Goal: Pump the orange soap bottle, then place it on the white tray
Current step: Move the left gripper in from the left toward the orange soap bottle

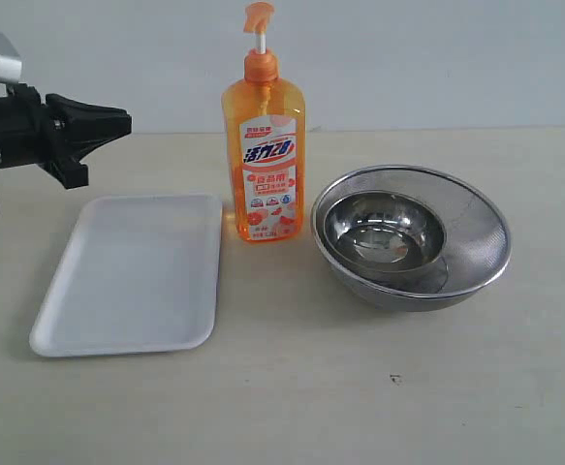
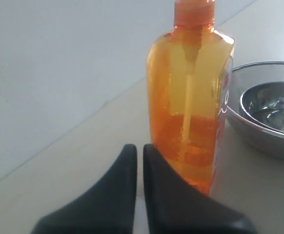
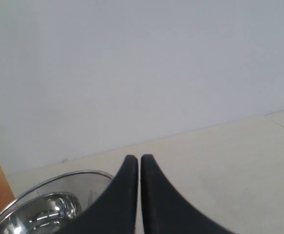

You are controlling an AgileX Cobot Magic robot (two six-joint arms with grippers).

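orange soap bottle [image 1: 264, 165] stands upright, apart, beyond the closed, empty left pincer [image 1: 125, 122].

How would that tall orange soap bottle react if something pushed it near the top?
The orange soap bottle stands tall on a narrow base, so a high push would probably tip it, perhaps toward the white tray or the steel bowls. Its glossy plastic looks smooth, so it is likely a bit slippery. The body seems stiff enough to keep its shape.
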